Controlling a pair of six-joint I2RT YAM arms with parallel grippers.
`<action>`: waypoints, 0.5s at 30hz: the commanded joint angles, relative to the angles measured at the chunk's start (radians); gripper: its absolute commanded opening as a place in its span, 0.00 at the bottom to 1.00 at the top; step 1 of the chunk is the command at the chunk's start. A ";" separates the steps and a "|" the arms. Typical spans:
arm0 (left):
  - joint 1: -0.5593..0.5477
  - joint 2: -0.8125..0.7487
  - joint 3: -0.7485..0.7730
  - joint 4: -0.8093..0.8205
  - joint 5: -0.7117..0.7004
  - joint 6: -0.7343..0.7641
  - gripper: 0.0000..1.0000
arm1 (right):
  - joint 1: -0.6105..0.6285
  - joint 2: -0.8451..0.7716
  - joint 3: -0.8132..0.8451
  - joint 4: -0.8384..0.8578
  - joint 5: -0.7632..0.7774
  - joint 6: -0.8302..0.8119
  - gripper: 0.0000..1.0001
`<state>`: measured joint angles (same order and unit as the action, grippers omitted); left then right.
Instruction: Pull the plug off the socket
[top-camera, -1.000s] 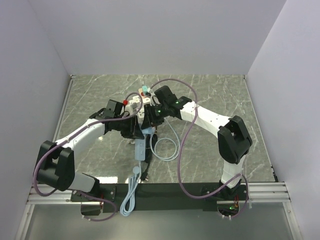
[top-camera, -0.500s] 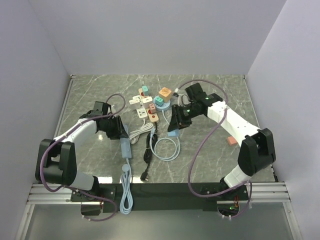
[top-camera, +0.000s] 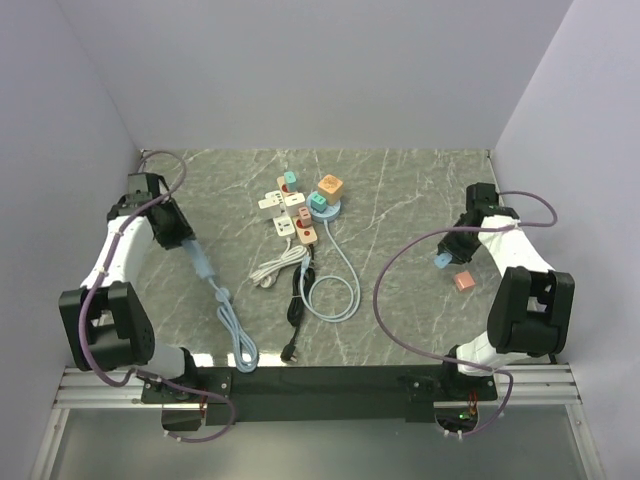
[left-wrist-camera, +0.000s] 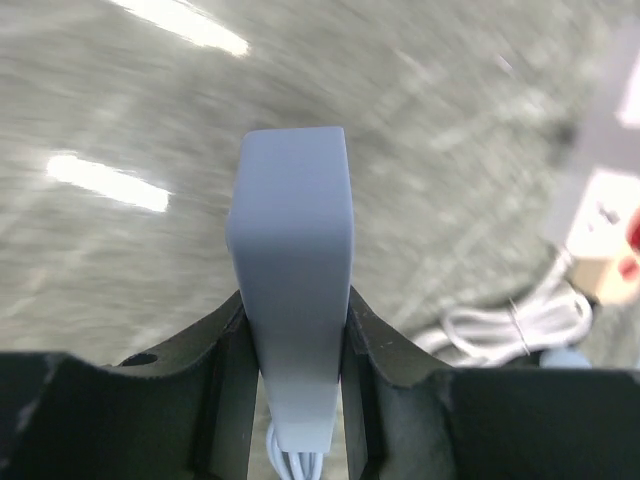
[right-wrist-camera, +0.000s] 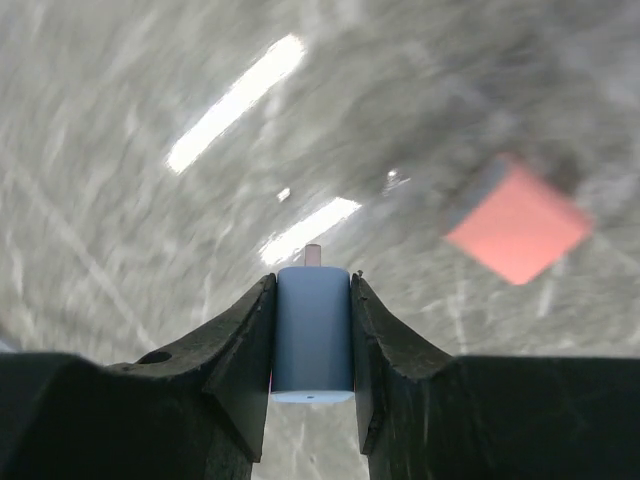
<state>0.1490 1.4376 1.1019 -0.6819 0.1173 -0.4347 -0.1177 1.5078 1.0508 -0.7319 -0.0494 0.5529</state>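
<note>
Two arms stand well apart over a grey marble table (top-camera: 420, 190). The left gripper (left-wrist-camera: 296, 300) is clamped on the pale-blue socket strip (left-wrist-camera: 293, 220) near the table's left edge, its cable (top-camera: 232, 325) trailing toward the near edge. The right gripper (right-wrist-camera: 312, 287) is closed around the small blue plug (right-wrist-camera: 312, 335), free of the socket, just beside a pink block (right-wrist-camera: 517, 220) at the right.
</note>
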 joint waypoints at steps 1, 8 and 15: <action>0.032 0.030 0.065 -0.033 -0.116 -0.012 0.00 | -0.031 -0.008 -0.003 0.042 0.163 0.099 0.00; 0.041 0.292 0.262 -0.094 -0.284 0.022 0.01 | -0.062 0.066 0.032 -0.014 0.367 0.174 0.01; 0.034 0.454 0.389 -0.160 -0.405 0.021 0.01 | -0.062 0.098 0.094 -0.104 0.513 0.222 0.10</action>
<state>0.1879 1.8767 1.4342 -0.8143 -0.1795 -0.4206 -0.1738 1.6039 1.0805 -0.7856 0.3344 0.7254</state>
